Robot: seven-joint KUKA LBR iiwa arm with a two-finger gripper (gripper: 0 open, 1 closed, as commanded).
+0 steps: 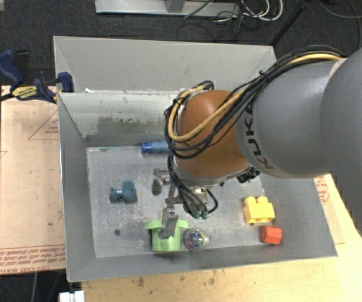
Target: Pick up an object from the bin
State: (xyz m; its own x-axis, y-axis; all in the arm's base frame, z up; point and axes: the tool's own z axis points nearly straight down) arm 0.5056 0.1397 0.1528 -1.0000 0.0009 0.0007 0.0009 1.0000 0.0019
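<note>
My gripper (168, 226) hangs below the arm's orange cover, near the bin's front wall. Its lower end comes down onto a light green cup-like piece (163, 241) lying against the front edge; whether it grips that piece is not visible. A small clear round thing (195, 240) with coloured bits inside lies just right of the green piece, touching it. A blue angular block (123, 192) rests on the floor to the left of the gripper, apart from it.
A blue cylinder (153, 148) lies by the back wall. A yellow brick (259, 209) and an orange block (271, 234) sit at the front right. A tiny dark speck (117, 233) lies at the front left. The arm covers the bin's right middle.
</note>
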